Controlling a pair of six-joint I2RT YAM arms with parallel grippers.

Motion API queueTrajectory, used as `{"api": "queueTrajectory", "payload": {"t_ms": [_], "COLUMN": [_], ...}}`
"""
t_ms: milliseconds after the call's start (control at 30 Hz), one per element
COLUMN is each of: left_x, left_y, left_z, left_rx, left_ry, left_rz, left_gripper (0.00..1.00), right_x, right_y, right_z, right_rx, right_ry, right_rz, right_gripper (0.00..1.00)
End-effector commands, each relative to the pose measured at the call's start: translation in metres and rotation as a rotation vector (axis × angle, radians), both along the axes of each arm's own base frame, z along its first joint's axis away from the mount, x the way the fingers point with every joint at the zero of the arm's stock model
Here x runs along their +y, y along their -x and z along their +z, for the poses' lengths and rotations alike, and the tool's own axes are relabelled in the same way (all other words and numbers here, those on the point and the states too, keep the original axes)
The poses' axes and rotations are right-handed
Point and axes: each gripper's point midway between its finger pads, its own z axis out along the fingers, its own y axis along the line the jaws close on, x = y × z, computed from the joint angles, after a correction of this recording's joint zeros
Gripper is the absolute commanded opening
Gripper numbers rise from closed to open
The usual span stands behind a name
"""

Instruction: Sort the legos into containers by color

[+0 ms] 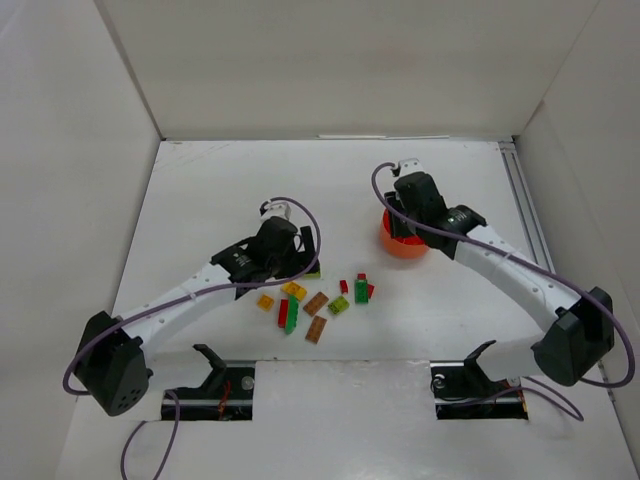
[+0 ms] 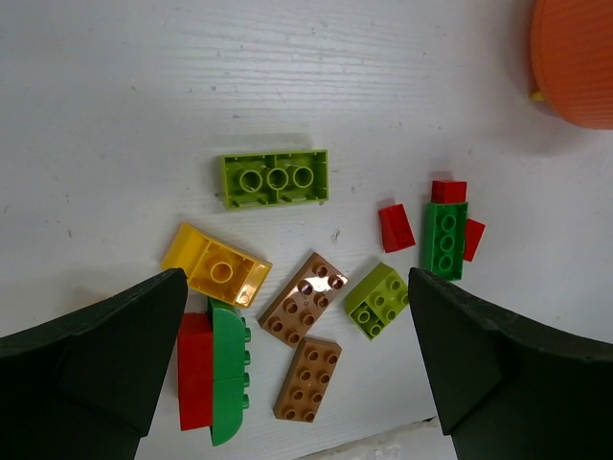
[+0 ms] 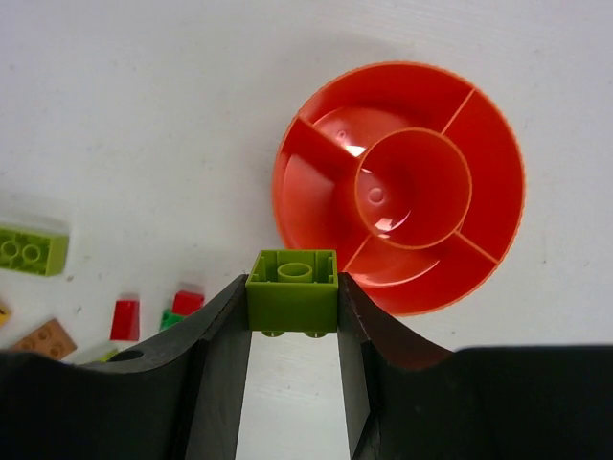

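- Nearest my bases, a near brown brick (image 2: 308, 379) is lying on the white counter (image 1: 200, 190), and a far brown brick (image 2: 303, 298) is lying just beyond it: two browns.
- Just left of them, a large red brick (image 2: 194, 369) and a first green brick (image 2: 230, 369) are lying side by side, touching along their length.
- Further left, one orange brick (image 1: 265, 301) is sitting alone, and one yellow brick (image 2: 215, 265) is lying to its right.
- Right of the browns, a small lime brick (image 2: 376, 301) is lying at a tilt.
- Beyond it, a second green brick (image 2: 445, 240) is lying with three small red bricks (image 2: 396, 227) around it: one at its far end, one against its right side, one just to its left. I am counting four reds and two greens.
- A long lime brick (image 2: 275, 179) is lying at the far edge of the pile.
- My left pincer (image 2: 297, 287) is hanging over the pile, its jaws spread wide and gripping nothing.
- Farthest, off to the right, one orange-red bowl (image 3: 498, 172) is standing on the counter, well apart from the pile. Four dividers are splitting it into four outer compartments around a round centre cup.
- My right pincer (image 3: 292, 283) is clamping a third lime brick (image 3: 292, 297) by its two sides, hollow underside facing the wrist camera, at the bowl's near rim. I cannot tell which compartment it is hanging over.
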Motion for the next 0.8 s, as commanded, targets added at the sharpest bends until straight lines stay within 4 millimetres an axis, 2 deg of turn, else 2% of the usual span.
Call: {"api": "queueTrajectory", "payload": {"t_ms": [0, 67, 167, 233, 333, 500, 567, 633, 700, 767], "left_x": [-0.01, -0.008, -0.009, -0.012, -0.013, -0.015, -0.016, -0.018, -0.017, -0.018], "left_y": [-0.01, -0.011, -0.011, -0.012, -0.014, -0.016, -0.018, -0.02, -0.018, -0.02], "left_z": [0.018, 0.015, 0.008, 0.005, -0.001, -0.008, -0.012, -0.012, -0.017, -0.018], "left_rx": [-0.043, -0.042, -0.026, -0.012, 0.003, 0.02, 0.031, 0.032, 0.049, 0.052], "left_ry": [0.015, -0.002, -0.016, -0.019, -0.032, -0.053, -0.063, -0.063, -0.077, -0.079], "left_rz": [-0.045, -0.045, -0.045, -0.052, -0.052, -0.059, -0.059, -0.059, -0.06, -0.06], "left_gripper": [0.99, 0.99, 0.99, 0.99, 0.99, 0.99, 0.99, 0.99, 0.99, 0.99], "right_x": [-0.007, -0.011, -0.006, -0.014, -0.018, -0.011, -0.011, -0.01, -0.013, -0.018], "right_y": [-0.022, -0.031, -0.037, -0.039, -0.042, -0.046, -0.048, -0.048, -0.047, -0.044], "right_z": [0.018, 0.013, 0.009, -0.002, -0.006, -0.009, -0.019, -0.021, -0.022, -0.024], "right_rx": [-0.047, -0.038, -0.027, 0.009, 0.025, 0.019, 0.04, 0.05, 0.055, 0.065], "right_ry": [0.024, 0.03, 0.038, 0.068, 0.072, 0.044, 0.058, 0.056, 0.063, 0.08], "right_rz": [-0.034, -0.055, -0.042, -0.091, -0.123, -0.117, -0.117, -0.124, -0.139, -0.161], "right_gripper": [0.26, 0.26, 0.27, 0.27, 0.27, 0.43, 0.48, 0.57, 0.65, 0.69]}}
